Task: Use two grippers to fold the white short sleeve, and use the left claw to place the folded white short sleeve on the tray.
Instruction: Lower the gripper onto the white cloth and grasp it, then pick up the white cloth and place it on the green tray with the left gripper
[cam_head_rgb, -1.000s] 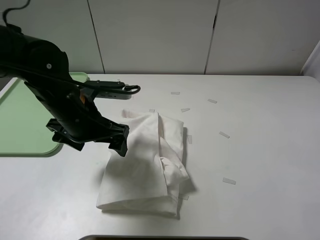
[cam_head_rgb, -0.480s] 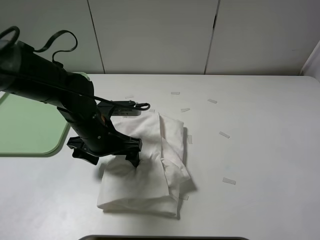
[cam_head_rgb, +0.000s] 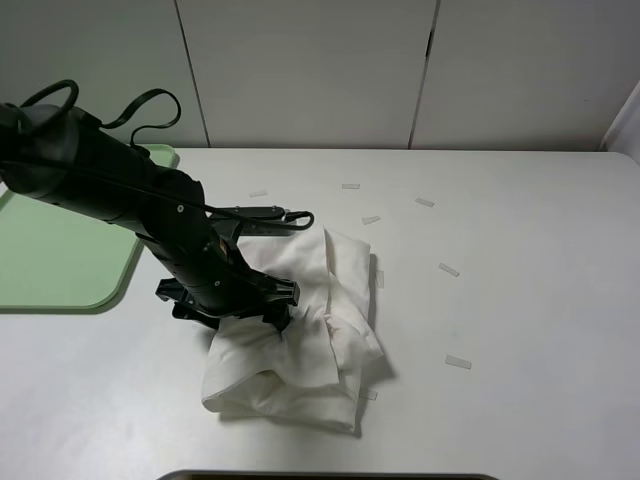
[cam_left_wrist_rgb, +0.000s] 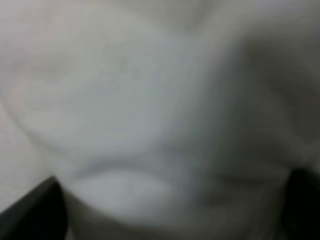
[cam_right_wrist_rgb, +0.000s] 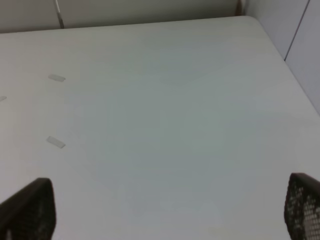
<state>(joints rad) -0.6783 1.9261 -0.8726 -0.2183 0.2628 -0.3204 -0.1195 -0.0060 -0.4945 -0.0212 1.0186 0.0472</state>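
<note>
1. Shirt first, from the exterior high view: the white short sleeve (cam_head_rgb: 300, 335) lies already folded into a rumpled bundle near the middle of the table (cam_head_rgb: 520, 300), well apart from the pale green tray (cam_head_rgb: 60, 250) at the table's left edge. The left claw (cam_head_rgb: 235, 310) is pressed down into the bundle's left side, its thick black arm slanting down from the upper left with cables looping over it. From up here its fingertips are sunk in the cloth, so whether they have bitten cannot be read. Small tape strips (cam_head_rgb: 458, 362) dot the bare tabletop to the right.

2. Left wrist view: blurred white fabric fills the picture, with one dark fingertip (cam_left_wrist_rgb: 35, 210) low at each side. The jaws stand wide with the shirt bulging between them; I cannot tell whether they are clamped on it yet.

3. Right wrist view: the right gripper (cam_right_wrist_rgb: 165, 210) hangs over bare table, its fingers spread wide with nothing between them, two tape strips nearby.

4. Judgement: folding looks done and the pick-up is in hand. The next move calls for closing through all the layers, then lifting and carrying left to the tray without the bundle unfolding.
</note>
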